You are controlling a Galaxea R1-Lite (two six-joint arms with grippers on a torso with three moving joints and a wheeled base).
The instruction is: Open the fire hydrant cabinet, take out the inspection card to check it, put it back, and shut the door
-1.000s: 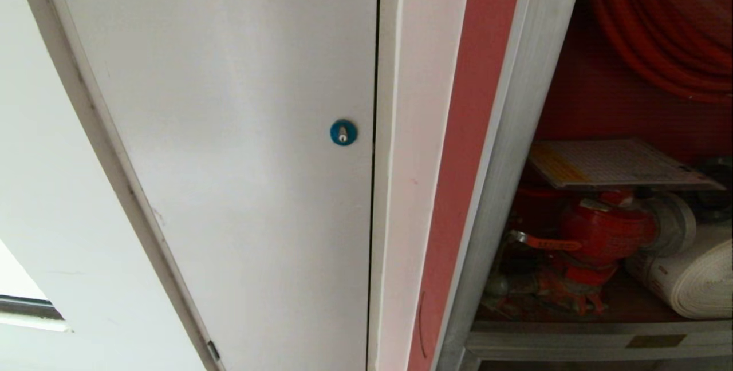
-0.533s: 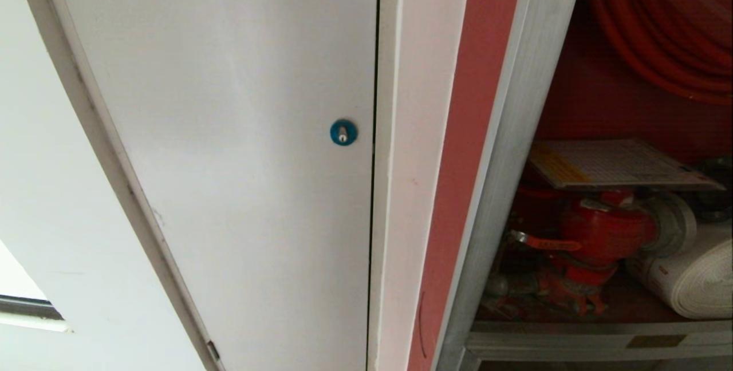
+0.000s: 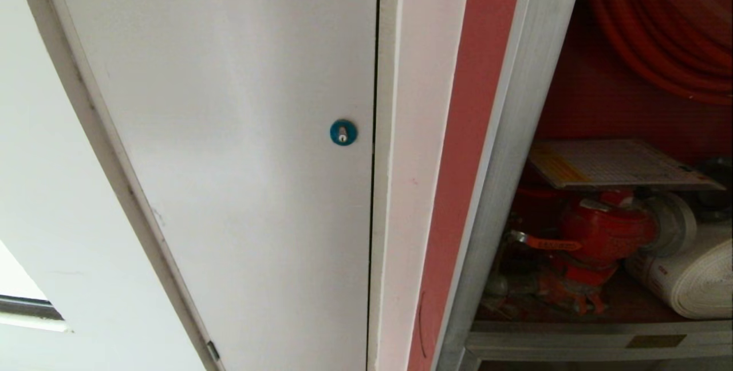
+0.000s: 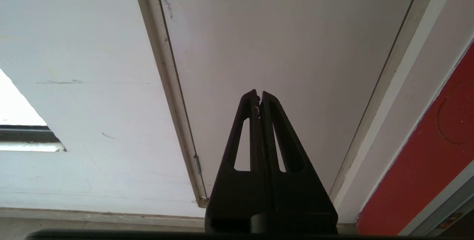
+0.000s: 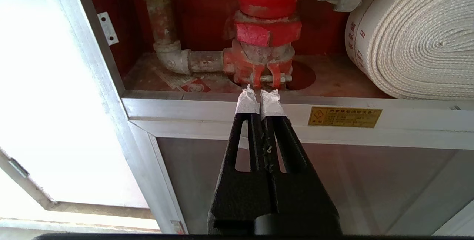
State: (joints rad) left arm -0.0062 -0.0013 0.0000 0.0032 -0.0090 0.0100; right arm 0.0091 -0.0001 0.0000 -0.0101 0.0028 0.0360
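White wall panel (image 3: 229, 130) fills the left; cabinet (image 3: 504, 188) stands open on the right. Right gripper (image 5: 260, 95) closed, empty, near the red valve (image 5: 264, 17), card (image 3: 613, 164) lying flat above it. Left gripper (image 4: 258, 95) closed, facing the white panel.

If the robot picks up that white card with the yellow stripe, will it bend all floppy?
Probably a little. The inspection card looks thin and flat, so it should be light, and it may droop if pinched at one edge. It lies level on top of the red valve with its edges sticking out past it, so a push would likely slide it off.
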